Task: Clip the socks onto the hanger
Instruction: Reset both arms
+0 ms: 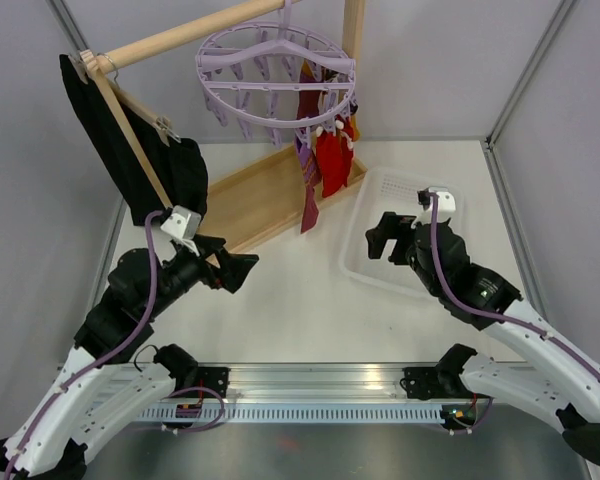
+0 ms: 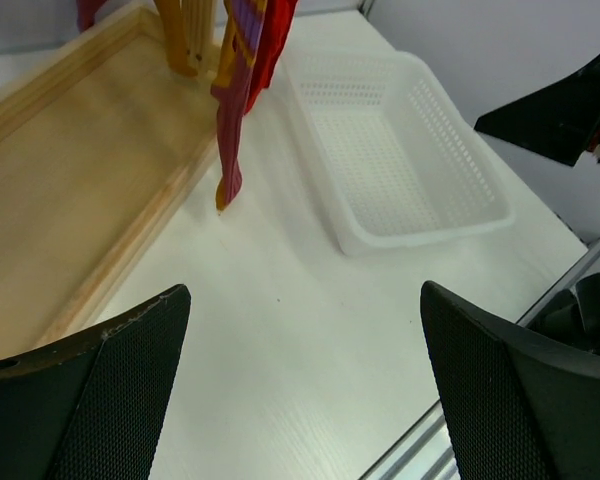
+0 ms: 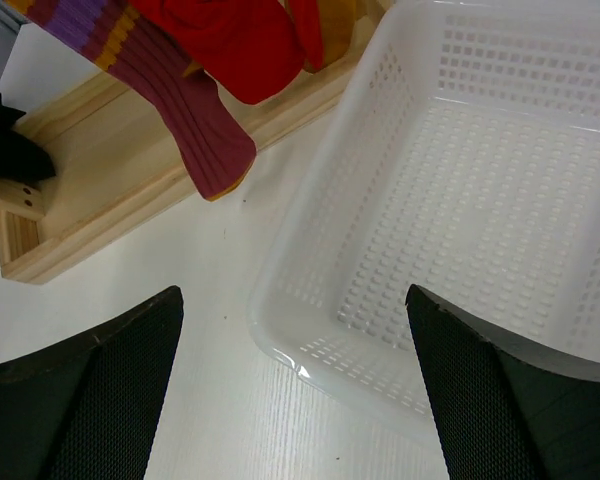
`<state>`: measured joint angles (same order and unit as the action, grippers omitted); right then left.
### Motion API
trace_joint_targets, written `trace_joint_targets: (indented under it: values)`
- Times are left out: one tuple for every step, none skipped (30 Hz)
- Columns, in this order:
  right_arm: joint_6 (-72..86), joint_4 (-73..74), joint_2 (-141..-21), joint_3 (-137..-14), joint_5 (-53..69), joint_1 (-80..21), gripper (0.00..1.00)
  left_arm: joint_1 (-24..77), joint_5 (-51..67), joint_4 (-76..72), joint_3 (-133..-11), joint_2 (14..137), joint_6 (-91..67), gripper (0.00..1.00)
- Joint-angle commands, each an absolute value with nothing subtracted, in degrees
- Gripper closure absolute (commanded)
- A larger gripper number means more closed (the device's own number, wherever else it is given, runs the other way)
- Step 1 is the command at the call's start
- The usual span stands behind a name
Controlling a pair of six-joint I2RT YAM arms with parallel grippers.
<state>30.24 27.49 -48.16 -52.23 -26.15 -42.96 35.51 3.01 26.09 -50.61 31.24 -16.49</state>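
Socks hung clipped to the lavender hanger, the longest maroon one dangling just above the wooden base. Left gripper and right gripper both gaped wide, empty, the right above a white basket on the desk.

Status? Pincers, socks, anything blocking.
Left pincer open, empty. Right pincer open, empty, over basket. Socks hanging on hanger, none in basket. Nothing in the way.
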Motion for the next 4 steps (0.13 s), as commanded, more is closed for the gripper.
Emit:
trace_joint_targets:
  values:
    - [30.2, 26.9, -47.0, -53.4, -28.6, -43.0, 0.02, 35.8, 1.7, 30.7, -52.9, 31.4, -17.9, 0.00]
    - [30.1, 26.6, -46.7, -53.3, -28.7, -43.0, 0.02, 35.8, 1.4, 30.9, -53.2, 31.4, -17.8, 0.00]
    - [30.1, 25.9, -46.3, -53.1, -28.7, -43.0, 0.02, 35.8, 1.3, 31.5, -53.5, 31.4, -17.7, 0.00]
    - [30.1, 25.6, -46.3, -53.0, -29.0, -43.0, 0.02, 35.8, 1.3, 32.0, -54.2, 31.4, -17.5, 0.00]
